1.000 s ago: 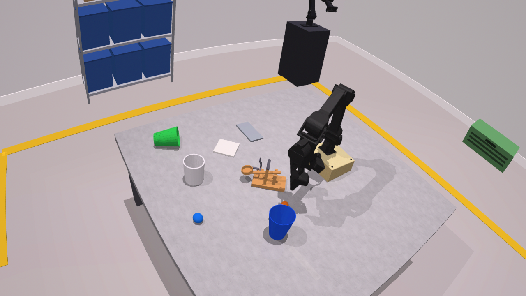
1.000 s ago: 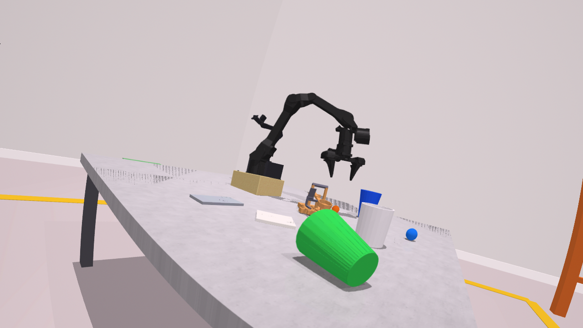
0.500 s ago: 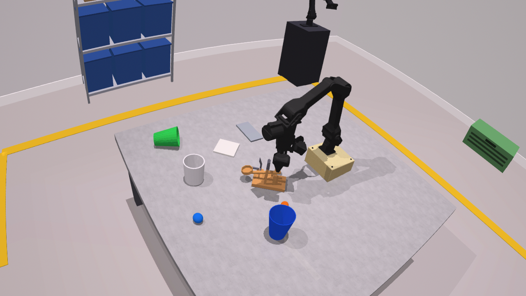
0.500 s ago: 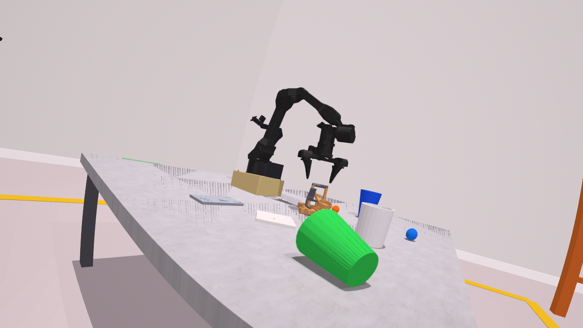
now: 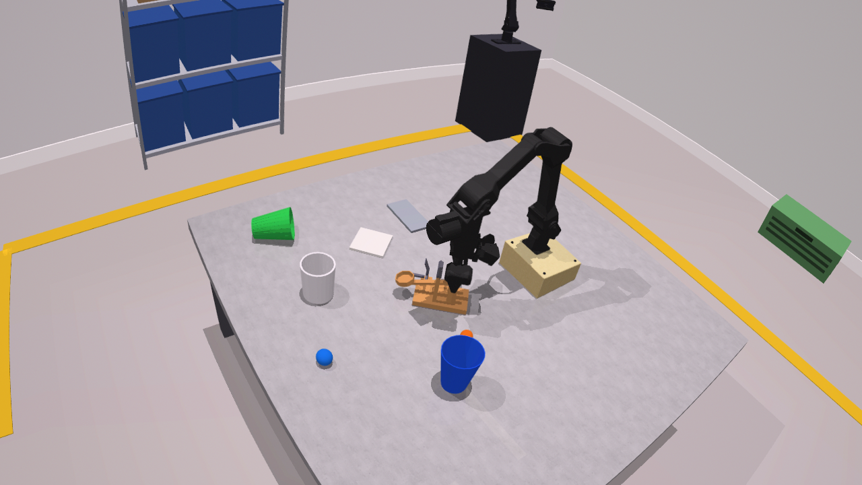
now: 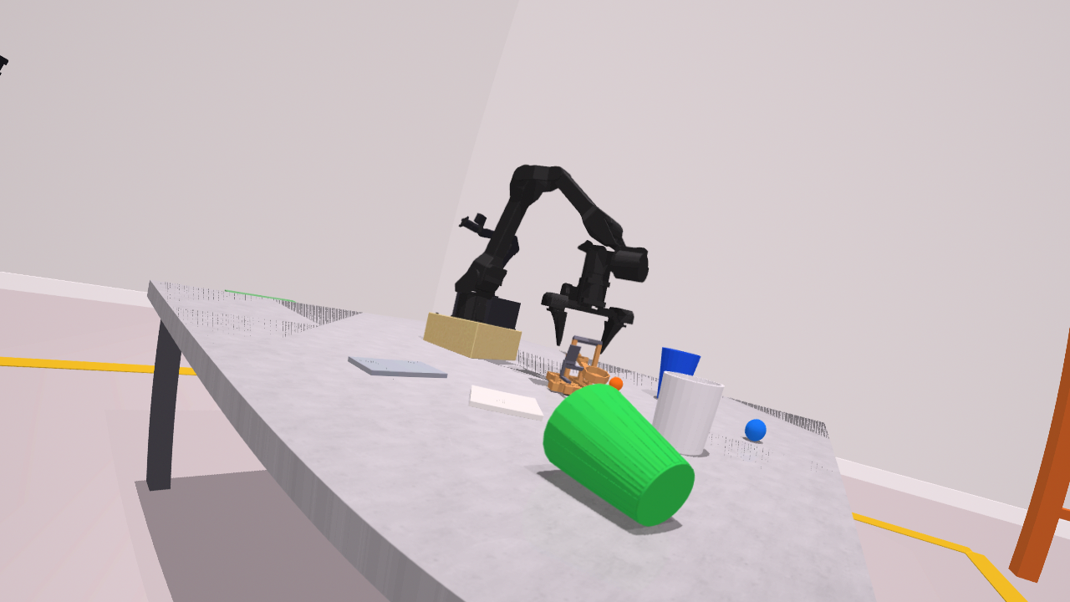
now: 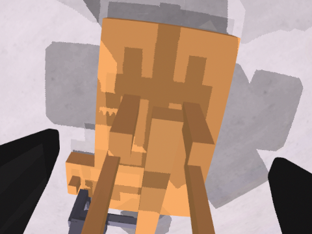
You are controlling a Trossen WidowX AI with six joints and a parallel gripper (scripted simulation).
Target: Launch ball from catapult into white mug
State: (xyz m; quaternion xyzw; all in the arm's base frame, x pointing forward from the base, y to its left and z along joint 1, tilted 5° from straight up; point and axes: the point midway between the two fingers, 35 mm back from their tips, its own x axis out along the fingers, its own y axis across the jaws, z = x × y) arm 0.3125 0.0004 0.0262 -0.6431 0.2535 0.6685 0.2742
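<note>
Hand (image 6: pixel 584 340) spread wide, empty, poised over catapult (image 5: pixel 438 292) mid-desk (image 5: pixel 603 362), fingers straddling its base (spoon unloaded; orange ball (image 5: pixel 466 333) behind blue cup (image 5: pixel 460 364)); best lowered squarely before closing, then turned toward white mug (image 5: pixel 317 277).

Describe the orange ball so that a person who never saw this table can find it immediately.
Start at the wooden catapult in the middle of the grey table, under the open gripper. Toward the near edge stands an upright blue cup; the orange ball lies just behind it, half hidden. The only other ball is blue and lies alone, near the white mug.
</note>
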